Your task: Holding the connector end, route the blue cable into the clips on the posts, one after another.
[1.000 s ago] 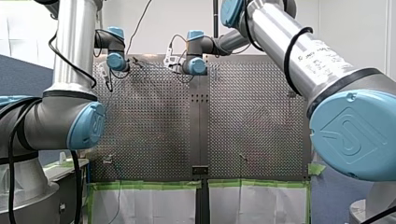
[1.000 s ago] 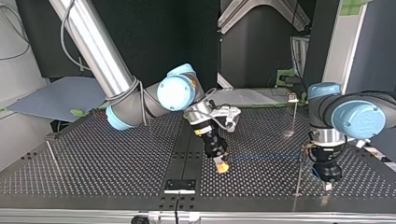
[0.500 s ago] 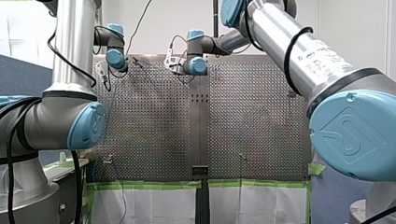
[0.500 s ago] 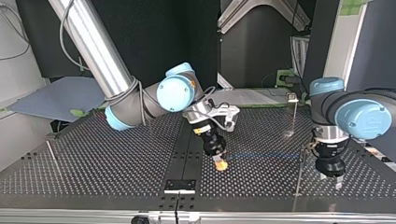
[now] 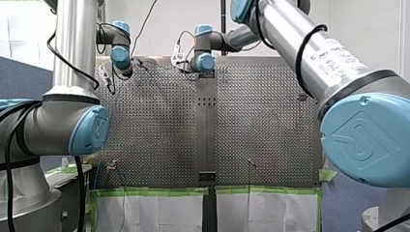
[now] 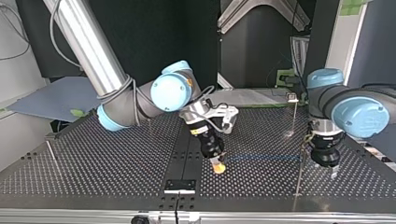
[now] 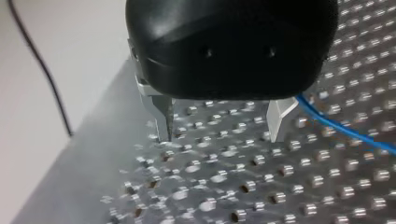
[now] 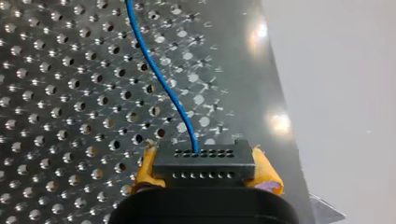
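My right gripper (image 8: pixel 205 171) has its 2 yellow pads clamped on the black connector (image 8: pixel 204 161), and the blue cable (image 8: pixel 159 79) runs out ahead of it over the perforated table (image 8: pixel 56 116). My left gripper (image 7: pixel 219 133) hangs spread wide, nothing between its fingers, with the cable passing just beside 1 of them.

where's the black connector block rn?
The black rectangular connector is clamped between the yellow pads of my right gripper, thin blue cable running out ahead; in the top view, near the perforated metal table's middle, beside its dark centre strip.
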Available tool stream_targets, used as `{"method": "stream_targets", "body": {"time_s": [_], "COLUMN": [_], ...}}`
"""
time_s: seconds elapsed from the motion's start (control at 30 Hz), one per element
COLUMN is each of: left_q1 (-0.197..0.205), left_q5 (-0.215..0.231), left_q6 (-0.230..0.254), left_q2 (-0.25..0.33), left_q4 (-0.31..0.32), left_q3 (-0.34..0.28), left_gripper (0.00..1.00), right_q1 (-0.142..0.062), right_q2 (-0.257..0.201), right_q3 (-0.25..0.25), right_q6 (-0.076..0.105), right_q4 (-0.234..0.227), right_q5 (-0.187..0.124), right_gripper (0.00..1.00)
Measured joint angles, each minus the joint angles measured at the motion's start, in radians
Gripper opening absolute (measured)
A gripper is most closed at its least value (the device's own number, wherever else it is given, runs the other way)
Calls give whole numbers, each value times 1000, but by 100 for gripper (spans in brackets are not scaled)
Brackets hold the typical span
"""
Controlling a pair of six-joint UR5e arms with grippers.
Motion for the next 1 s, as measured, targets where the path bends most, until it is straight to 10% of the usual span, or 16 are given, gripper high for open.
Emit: {"method": "stream_targets", "body": {"time_s": [1.0], "left_q1": [-59], "left_q5": [-35], "left_q6": [-2], "left_q2": [238], "left_q4": [-165], "left_q3": [-149], "left_gripper": [100], "right_q1": [4], "right_q2": [-6], "right_q3": [1], "right_q6": [-3], "right_q4": [31], "right_q5": [0], "right_gripper": [0]}}
